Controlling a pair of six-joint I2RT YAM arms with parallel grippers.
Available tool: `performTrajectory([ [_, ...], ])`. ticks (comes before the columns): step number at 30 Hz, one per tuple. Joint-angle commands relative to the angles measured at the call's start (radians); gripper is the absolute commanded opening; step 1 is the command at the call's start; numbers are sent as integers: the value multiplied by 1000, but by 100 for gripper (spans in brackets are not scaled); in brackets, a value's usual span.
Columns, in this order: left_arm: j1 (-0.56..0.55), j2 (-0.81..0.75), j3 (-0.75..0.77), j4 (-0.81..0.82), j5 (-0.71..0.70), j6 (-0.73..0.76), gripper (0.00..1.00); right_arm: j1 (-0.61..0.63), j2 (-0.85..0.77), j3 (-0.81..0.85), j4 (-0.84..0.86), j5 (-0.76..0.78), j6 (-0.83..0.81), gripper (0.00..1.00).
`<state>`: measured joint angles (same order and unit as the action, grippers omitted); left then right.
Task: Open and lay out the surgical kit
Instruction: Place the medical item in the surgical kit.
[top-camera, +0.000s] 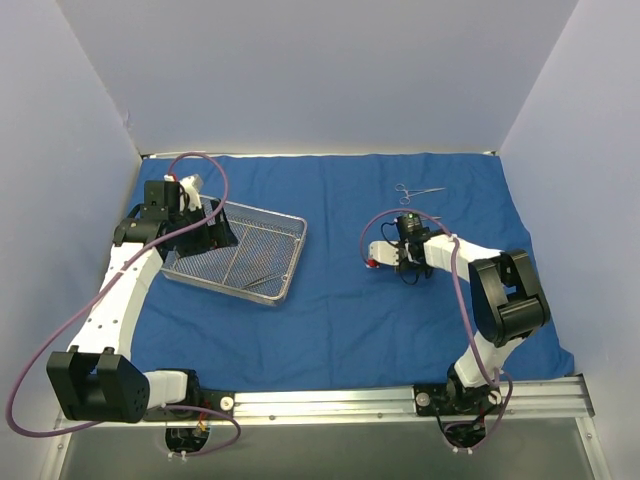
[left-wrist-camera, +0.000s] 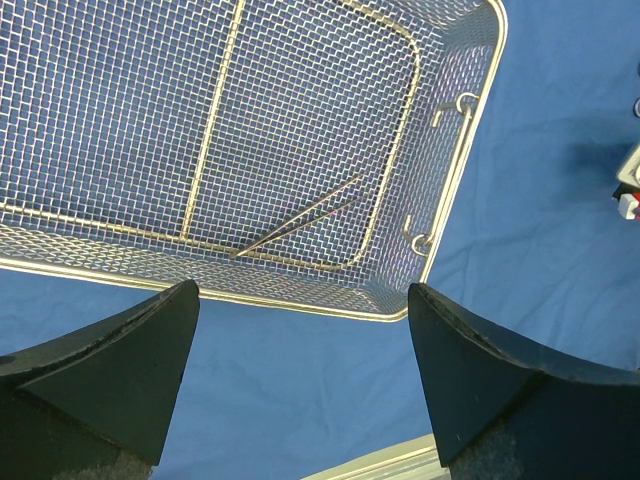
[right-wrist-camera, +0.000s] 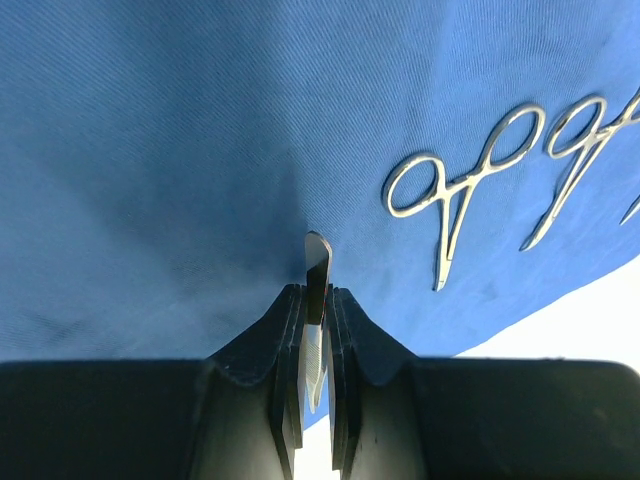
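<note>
Left gripper (left-wrist-camera: 302, 292) is spread wide open, hanging over one rim of the wire-mesh tray (left-wrist-camera: 300, 100), which sits on the left side of the blue cloth (top-camera: 350, 300) with one thin tool (left-wrist-camera: 300, 215) lying inside. Right gripper (right-wrist-camera: 317, 292) is pinched tight on a slim steel instrument (right-wrist-camera: 317, 260), and two ring-handled instruments (right-wrist-camera: 458, 183) lie on the cloth just beyond it.

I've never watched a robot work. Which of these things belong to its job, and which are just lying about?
Job: blue cloth, mesh tray, tray instrument, two laid-out instruments, thin instrument in the right fingers.
Not the job: metal rail, white walls.
</note>
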<state>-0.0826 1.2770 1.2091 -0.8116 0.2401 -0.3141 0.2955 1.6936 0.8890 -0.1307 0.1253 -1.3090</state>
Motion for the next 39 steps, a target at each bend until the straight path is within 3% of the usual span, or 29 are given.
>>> performTrajectory([
  [1,14,-28,-3,32,13,-6,94,-7,0,19,-17,5,-26,0],
  [19,23,-27,-11,42,25,-11,94,-2,31,5,37,19,-21,4],
  [34,23,-36,-17,49,37,-11,94,4,-6,-41,16,11,7,26],
  [39,23,-42,-23,48,41,-11,94,2,-26,-50,11,13,11,27],
])
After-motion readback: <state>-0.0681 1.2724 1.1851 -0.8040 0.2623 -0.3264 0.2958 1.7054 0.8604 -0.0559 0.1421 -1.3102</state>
